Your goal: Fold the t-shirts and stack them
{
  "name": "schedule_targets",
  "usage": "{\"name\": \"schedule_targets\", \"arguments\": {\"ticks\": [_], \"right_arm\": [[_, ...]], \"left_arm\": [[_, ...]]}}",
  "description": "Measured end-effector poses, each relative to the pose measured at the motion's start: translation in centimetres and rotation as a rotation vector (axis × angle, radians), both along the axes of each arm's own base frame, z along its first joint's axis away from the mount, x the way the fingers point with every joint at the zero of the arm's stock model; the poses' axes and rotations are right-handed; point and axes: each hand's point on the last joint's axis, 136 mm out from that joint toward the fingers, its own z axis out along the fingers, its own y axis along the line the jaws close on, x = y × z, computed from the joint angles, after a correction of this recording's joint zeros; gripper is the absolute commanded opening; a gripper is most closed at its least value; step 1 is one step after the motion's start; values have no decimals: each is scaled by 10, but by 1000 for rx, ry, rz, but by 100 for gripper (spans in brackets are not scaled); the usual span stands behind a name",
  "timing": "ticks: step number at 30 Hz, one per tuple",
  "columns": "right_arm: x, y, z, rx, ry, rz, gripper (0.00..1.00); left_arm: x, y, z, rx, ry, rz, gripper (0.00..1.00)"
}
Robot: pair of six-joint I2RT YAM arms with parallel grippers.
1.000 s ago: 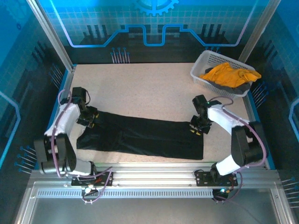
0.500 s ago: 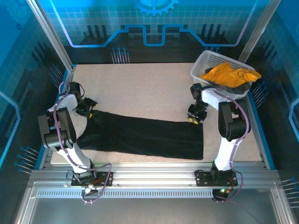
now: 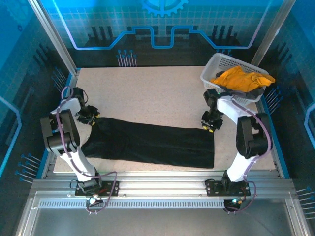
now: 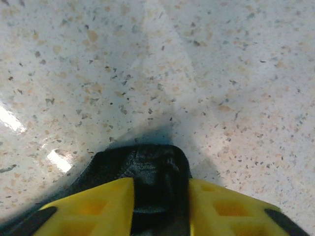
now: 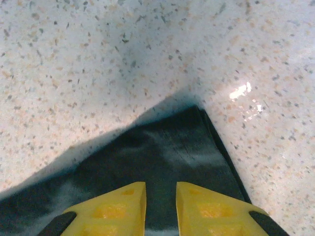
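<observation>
While black t-shirt lies flat, orange t-shirt sits in basket.

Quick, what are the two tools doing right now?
Left tool: closing on the black t-shirt.
Right tool: part open above the black t-shirt's corner.

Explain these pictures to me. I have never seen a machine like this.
These are two robot arms bolted to a table. The wide picture looks down from above; the two close-ups come from cameras on each wrist. A black t-shirt lies flat on the table. The left end effector is closing on one far corner with its yellow fingers, and the right end effector hovers above the other. An orange t-shirt waits in a white basket at the far right.
</observation>
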Motion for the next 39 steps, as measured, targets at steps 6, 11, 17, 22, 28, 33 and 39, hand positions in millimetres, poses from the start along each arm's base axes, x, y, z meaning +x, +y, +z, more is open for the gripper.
{"name": "schedule_targets", "arguments": {"ticks": [6, 11, 17, 22, 28, 33, 39], "right_arm": [[-22, 8, -23, 23, 76, -23, 24], [-13, 11, -44, 19, 159, -35, 24], [37, 8, -38, 25, 118, -72, 22], [83, 1, -41, 35, 73, -102, 20], [106, -1, -41, 33, 83, -72, 17], [110, -6, -32, -19, 8, -21, 23], [53, 15, 12, -3, -88, 29, 38]], "left_arm": [[1, -1, -1, -9, -9, 9, 0], [2, -4, -2, -27, -14, 15, 0], [9, -10, -2, -70, -40, 17, 0], [13, -15, -1, -108, -55, 31, 0], [13, -14, 0, -119, -57, 35, 0], [8, 2, 4, -90, -35, 56, 2], [-2, 18, 22, 26, 16, 59, 39]]}}
